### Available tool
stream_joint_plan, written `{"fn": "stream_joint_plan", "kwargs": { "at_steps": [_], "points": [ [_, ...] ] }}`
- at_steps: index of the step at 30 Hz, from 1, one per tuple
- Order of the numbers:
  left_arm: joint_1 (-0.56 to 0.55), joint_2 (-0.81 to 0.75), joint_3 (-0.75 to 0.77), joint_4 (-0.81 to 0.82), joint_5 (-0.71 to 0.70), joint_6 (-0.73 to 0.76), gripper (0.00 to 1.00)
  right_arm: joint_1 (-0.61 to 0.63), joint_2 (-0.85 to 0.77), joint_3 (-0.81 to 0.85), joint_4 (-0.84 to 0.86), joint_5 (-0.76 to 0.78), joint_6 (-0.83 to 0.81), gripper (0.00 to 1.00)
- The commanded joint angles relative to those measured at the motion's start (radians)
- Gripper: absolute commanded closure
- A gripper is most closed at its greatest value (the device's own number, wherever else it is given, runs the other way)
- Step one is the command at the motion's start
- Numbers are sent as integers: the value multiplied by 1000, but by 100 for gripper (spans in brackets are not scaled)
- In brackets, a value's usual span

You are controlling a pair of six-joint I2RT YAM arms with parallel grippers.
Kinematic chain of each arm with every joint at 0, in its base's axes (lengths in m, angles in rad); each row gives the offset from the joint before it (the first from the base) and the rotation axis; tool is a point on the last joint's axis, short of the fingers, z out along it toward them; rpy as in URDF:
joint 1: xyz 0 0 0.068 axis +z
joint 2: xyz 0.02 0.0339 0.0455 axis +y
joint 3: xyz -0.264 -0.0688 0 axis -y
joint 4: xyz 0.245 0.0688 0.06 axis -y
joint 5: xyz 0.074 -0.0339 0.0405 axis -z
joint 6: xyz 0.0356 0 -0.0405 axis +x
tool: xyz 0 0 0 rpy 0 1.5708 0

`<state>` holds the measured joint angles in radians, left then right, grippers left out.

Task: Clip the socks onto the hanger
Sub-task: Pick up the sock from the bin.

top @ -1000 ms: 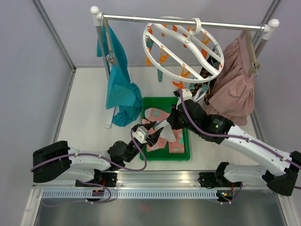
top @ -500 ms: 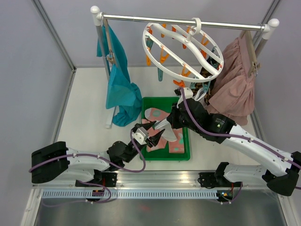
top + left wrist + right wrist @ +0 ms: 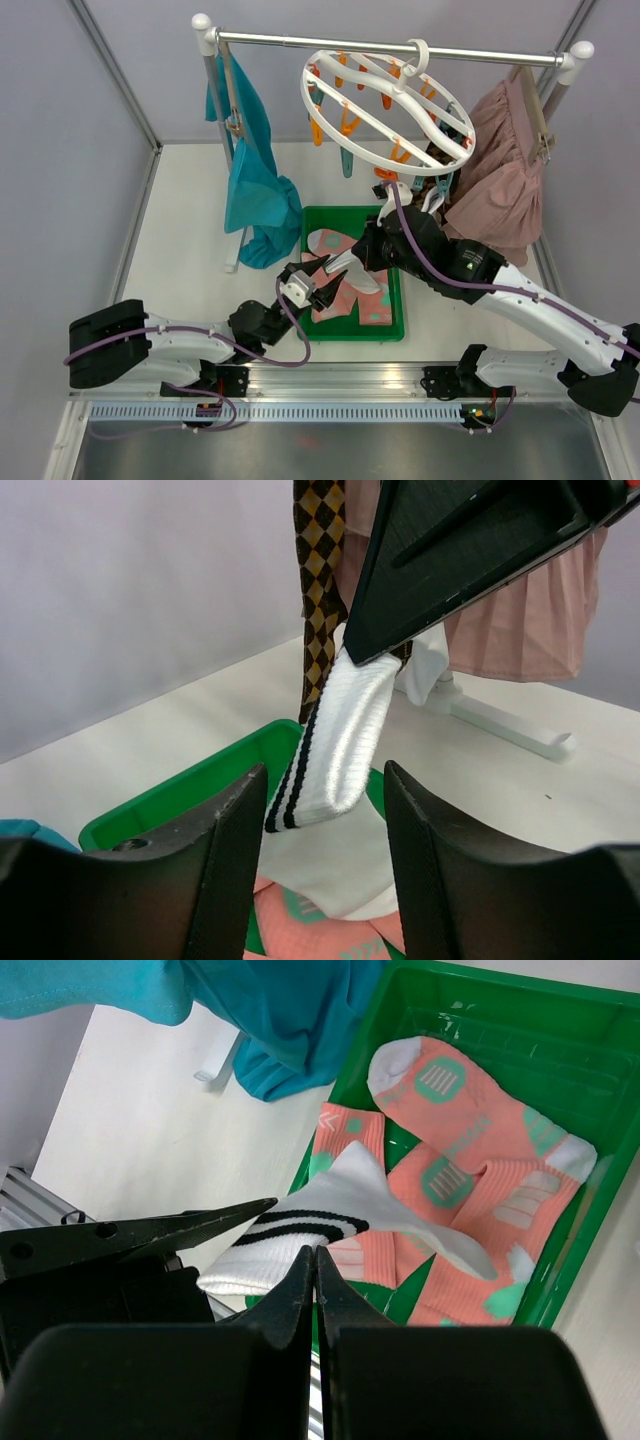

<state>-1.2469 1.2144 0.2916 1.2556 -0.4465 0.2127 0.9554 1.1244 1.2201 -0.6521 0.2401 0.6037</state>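
The white table point(image 3: 180, 225) carried a green tray point(image 3: 350, 215). A clothes rack point(image 3: 280, 38) stood on the table just behind the tray.

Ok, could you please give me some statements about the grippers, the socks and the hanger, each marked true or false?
1. The right gripper is shut on a white sock with black stripes. True.
2. The left gripper is shut on that sock too. False: its jaws stand open and do not grip it.
3. Pink socks lie in the green tray. True.
4. The round hanger lies on the table. False: it hangs from the rail.
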Motion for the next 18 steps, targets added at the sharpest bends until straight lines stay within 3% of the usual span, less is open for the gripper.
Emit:
{"fn": "stream_joint_plan", "kwargs": {
  "at_steps": [1,9,12,14,16,17,18],
  "points": [
    [-5,13,21,87,-8,36,45,0,-26,38,9,-10,19,100],
    [-5,-16,18,77,12,28,68,0,-40,27,12,-9,28,100],
    [-5,-32,27,47,31,25,81,0,-49,18,17,-7,31,100],
    [-5,-52,34,24,46,19,94,0,-58,7,23,-7,31,100],
    [-5,-73,52,-40,58,10,98,0,-70,-14,37,-8,31,91],
    [-5,-97,58,-63,63,2,98,0,-89,-25,45,-12,31,79],
    [-5,-110,72,-87,66,-2,98,0,-100,-34,52,-12,33,72]
  ]
}}
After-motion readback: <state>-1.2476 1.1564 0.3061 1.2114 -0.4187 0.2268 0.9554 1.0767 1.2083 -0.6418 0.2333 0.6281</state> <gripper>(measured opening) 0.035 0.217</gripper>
